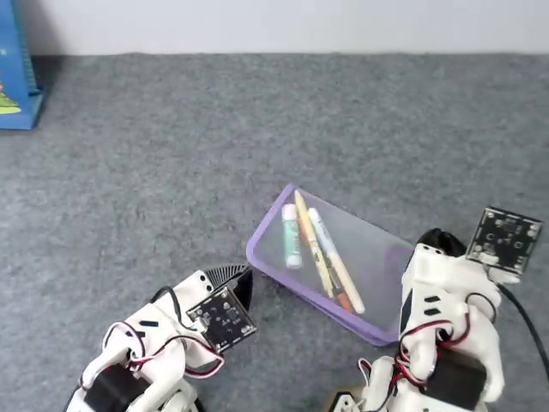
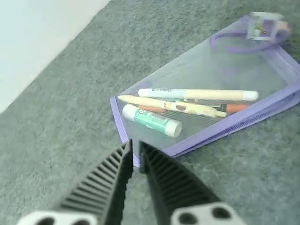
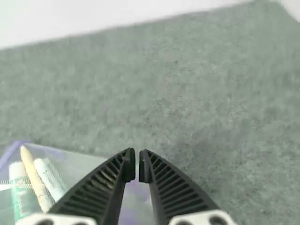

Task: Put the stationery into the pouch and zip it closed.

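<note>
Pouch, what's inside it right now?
Inside the pouch: a green glue stick, a white pen and a yellow pen. An orange pen lies mostly hidden under them.

The high view looks steeply down on the grey carpeted table [image 1: 171, 154] from above the arms' side, facing the white wall [image 1: 283, 26]. Each wrist view sits low and close. The left looks past the left gripper [image 2: 135, 146] at one short end of the mesh pouch [image 2: 225, 65]. The right looks past the right gripper [image 3: 136, 153] over the opposite end. All three views share the pouch.

Pouch [image 3: 65, 163] cut by edge; zipper end [image 2: 262, 26] blurred.
</note>
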Action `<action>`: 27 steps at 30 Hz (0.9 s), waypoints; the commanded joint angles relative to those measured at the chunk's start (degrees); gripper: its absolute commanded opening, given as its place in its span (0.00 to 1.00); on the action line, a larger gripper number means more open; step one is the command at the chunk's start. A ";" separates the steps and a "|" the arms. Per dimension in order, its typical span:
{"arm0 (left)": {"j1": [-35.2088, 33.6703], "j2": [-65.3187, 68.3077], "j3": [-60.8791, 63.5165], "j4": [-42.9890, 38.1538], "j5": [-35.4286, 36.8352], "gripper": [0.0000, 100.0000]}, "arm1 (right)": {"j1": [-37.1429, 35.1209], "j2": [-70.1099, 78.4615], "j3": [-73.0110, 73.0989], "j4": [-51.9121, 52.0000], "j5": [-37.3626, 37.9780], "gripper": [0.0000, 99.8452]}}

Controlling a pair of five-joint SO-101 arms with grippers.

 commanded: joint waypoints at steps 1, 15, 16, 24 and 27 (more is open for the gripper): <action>-0.35 -0.18 -2.59 0.09 5.10 0.13 | -0.75 0.40 -1.58 1.10 0.70 0.01; -11.43 -0.18 -2.68 -2.37 20.31 0.27 | -5.32 -0.13 -0.88 9.36 -5.10 0.25; -12.04 -0.18 -2.68 -2.20 22.15 0.27 | -5.32 -0.22 -0.09 9.10 -5.10 0.22; -25.67 -0.18 -2.51 -0.44 25.32 0.27 | -5.41 -0.22 8.53 5.41 -2.11 0.03; -31.91 -0.18 -0.92 -0.18 25.14 0.25 | -5.41 -0.22 11.69 3.82 -1.32 0.01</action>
